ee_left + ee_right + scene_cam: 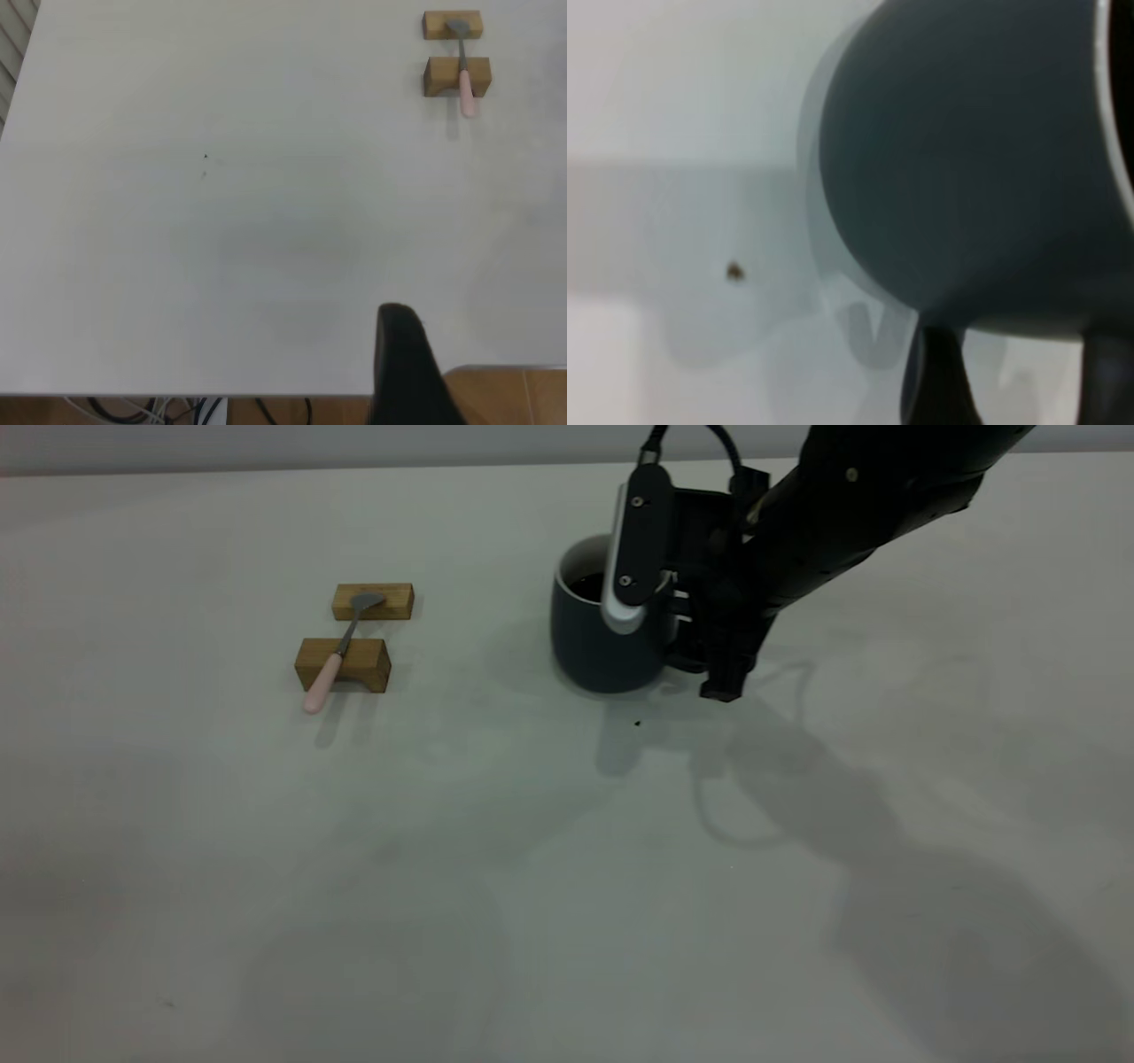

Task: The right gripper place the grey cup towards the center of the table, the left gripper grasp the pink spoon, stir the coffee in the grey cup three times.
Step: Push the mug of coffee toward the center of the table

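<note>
- Grey cup [602, 642] stands upright on the table [532, 868], right of centre, towards the far side.
- Coffee [587, 587] shows dark inside the white interior, just below the rim.
- Right gripper [669, 615] comes in from the far right and sits at the cup's right side. Its silver-grey wrist camera shows over the rim, a black finger reaches down just right of the cup; the fingers stand apart, not clamped on the cup's side.
- Right wrist view: the cup's dark wall [966, 168] fills most of the frame, close to the camera.
- Tiny black speck [637, 724] on the table, just near of the cup.
- Pink spoon [337, 651] lies across two wooden blocks [344, 664], well left of the cup. Bowl on the far block, pink handle overhanging the near one.
- Left gripper [403, 372] shows only as a black tip in its wrist view, at the table edge, well apart from the spoon; cannot tell whether its fingers are apart or together.
</note>
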Available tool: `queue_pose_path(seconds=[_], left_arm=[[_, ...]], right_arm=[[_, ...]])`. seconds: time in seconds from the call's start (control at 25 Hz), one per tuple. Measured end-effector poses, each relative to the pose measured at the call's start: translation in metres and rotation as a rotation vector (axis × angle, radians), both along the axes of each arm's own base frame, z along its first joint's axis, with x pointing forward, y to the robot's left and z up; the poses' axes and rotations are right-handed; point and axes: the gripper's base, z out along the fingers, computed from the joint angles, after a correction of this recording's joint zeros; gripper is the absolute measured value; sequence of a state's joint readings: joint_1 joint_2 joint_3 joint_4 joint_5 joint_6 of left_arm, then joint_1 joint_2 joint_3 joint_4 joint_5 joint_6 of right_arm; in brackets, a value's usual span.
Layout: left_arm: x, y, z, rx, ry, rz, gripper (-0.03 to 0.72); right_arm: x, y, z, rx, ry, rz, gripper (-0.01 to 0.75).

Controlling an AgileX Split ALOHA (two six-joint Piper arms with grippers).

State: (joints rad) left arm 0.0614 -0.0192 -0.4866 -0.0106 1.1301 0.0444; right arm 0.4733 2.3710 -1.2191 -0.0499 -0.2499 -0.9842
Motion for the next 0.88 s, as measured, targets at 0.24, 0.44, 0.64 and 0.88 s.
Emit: queue_pose_path(seconds=[0.24,0.44,0.64,0.88], left_arm=[[0.0,0.0,0.0,0.0,0.0,0.0,0.505],[0.0,0.0,0.0,0.0,0.0,0.0,0.505],[0.0,0.0,0.0,-0.001,0.0,0.001,0.505],[0.0,0.0,0.0,-0.001,0.0,0.001,0.505]], right_arm=[[-0.001,0.005,0.001,0.016,-0.008,-0.003,0.574],[-0.004,-0.009,0.003,0.006,0.142,-0.124,0.574],[-0.001,-0.011,0.038,0.128,0.187,-0.277,0.574],[-0.012,-0.009,0.103,0.441,0.419,-0.611,0.574]])
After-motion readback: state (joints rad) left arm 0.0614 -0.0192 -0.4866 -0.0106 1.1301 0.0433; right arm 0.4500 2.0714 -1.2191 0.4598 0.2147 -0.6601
